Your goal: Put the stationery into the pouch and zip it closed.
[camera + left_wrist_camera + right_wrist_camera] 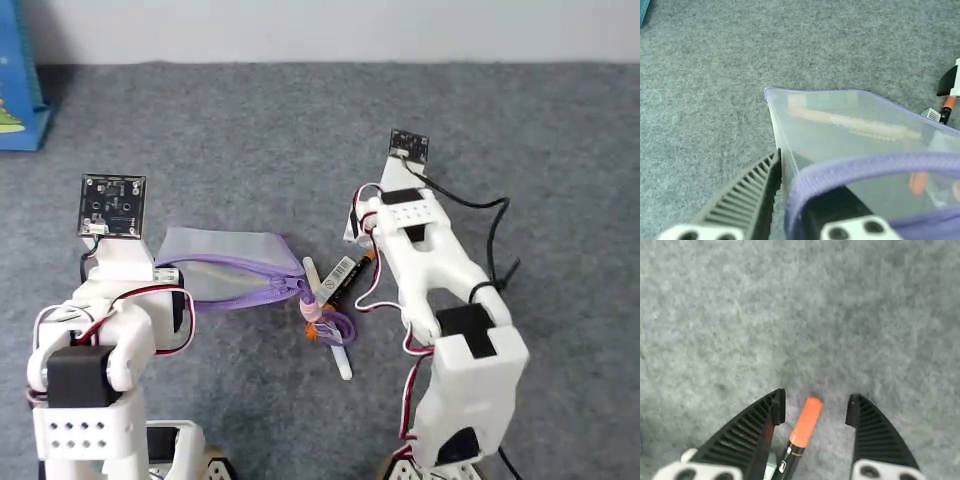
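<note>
The pouch [228, 262] lies on the grey carpeted table [300, 130] just ahead of the left arm. It is a see-through purple mesh thing with a purple zipper [285, 291] running along its near edge. The left gripper [792, 185] has closed on the pouch's open rim. One ribbed finger [747, 197] sits outside the mesh wall and the other is tucked inside, with the purple binding pinched between them. Through the mesh in the left wrist view I can make out a pale, long item [850, 122], though I cannot tell whether it lies inside the pouch or under it.

At the zipper's far end, between the two arms, a white pen [330, 325] lies slantwise on the carpet. A loop of purple cord [343, 326] crosses it near its middle. Just beside it, closer to the right arm, lies a black marker [343, 277] with an orange cap, its body angled toward the pouch's mouth.

The right gripper [816, 399] is down low over that marker with its jaws spread apart. The orange cap [806, 424] sits between the two fingers, nearer one than the other, and from here neither seems to grip it.

A blue box [18, 90] stands at the far left edge of the table, well apart from everything else.
</note>
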`<action>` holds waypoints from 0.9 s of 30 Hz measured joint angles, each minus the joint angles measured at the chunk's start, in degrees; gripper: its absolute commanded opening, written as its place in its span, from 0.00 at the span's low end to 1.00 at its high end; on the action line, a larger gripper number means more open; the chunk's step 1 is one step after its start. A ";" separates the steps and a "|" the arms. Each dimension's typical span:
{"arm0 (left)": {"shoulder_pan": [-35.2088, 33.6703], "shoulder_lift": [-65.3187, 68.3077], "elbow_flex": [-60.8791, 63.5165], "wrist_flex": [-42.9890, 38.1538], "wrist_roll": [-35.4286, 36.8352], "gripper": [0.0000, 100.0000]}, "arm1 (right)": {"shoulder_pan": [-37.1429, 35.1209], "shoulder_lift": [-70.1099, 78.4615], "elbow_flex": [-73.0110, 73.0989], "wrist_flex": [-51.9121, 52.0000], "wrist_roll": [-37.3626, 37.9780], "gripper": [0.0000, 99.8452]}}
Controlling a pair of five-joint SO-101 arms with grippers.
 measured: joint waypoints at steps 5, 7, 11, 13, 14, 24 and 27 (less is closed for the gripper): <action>0.00 -0.09 0.88 -0.18 0.00 0.01 | 0.26 0.18 -0.97 2.64 0.09 0.02; 0.00 -0.09 0.88 -0.18 0.00 0.01 | 0.53 0.18 -1.23 4.13 0.18 0.01; 0.00 -0.09 0.88 -0.35 0.00 0.01 | 0.53 0.26 -1.58 7.12 0.18 0.04; 0.00 -0.09 0.88 -0.35 0.00 0.01 | 0.44 0.26 -2.02 8.53 0.18 0.04; 0.00 -0.09 0.88 -0.35 0.00 0.01 | 0.44 0.26 -2.02 8.97 0.18 0.04; 0.00 -0.09 0.88 -0.35 0.00 0.01 | -0.18 -1.41 -2.20 18.37 0.18 0.22; 0.00 -0.09 0.88 -0.35 0.00 0.01 | 0.00 -3.16 -2.11 22.95 0.18 0.21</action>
